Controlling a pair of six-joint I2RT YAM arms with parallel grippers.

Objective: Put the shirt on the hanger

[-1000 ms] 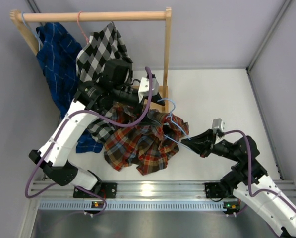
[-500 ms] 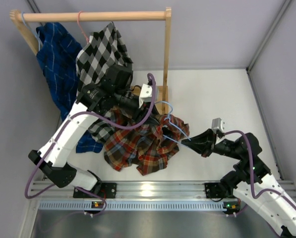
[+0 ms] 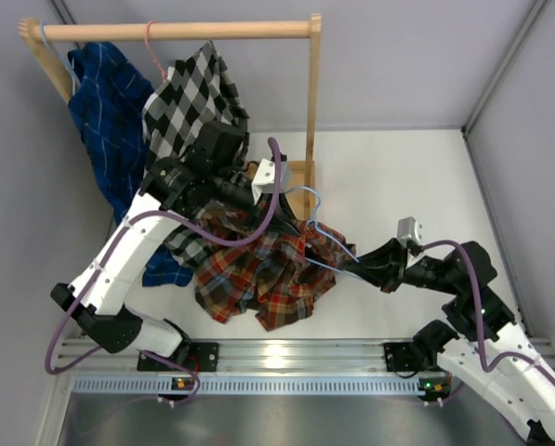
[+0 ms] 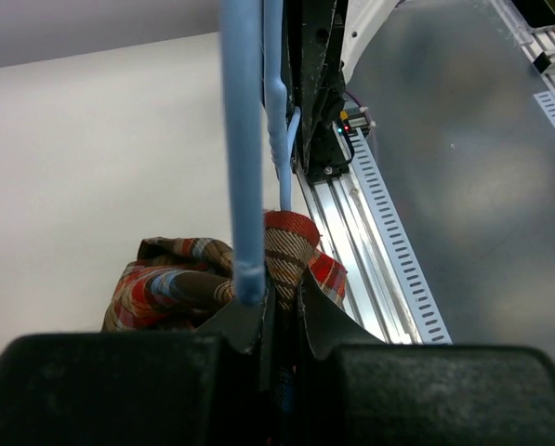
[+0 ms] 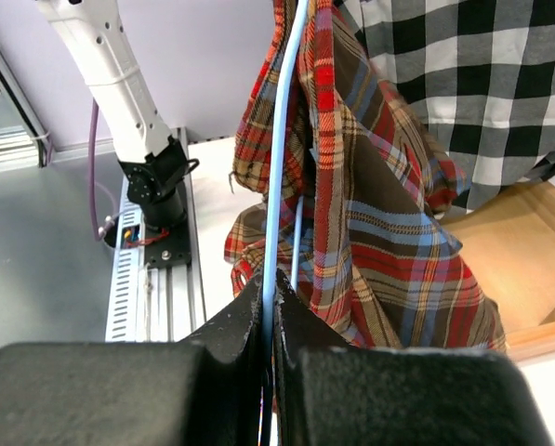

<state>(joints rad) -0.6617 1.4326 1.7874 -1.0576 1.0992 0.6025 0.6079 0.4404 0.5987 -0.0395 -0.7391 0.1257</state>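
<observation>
Holding hanger point(image 4: 243, 139) and shirt. Left gripper point(image 4: 279, 302): jaws pinched almost together on plaid shirt cloth, close to hook. Right gripper point(image 5: 270, 288): jaws clamped tight on far arm of light-blue hanger. Shirt point(image 3: 258, 269): plaid bundle hanging from left gripper between arms, one part draped over hanger, rest slack below. Step in hand, judged: working hanger into shirt, shoulders not yet seated. Next move calls for: one gripper steadying hanger, other freed to draw collar and shoulder cloth over hanger end without snagging.
</observation>
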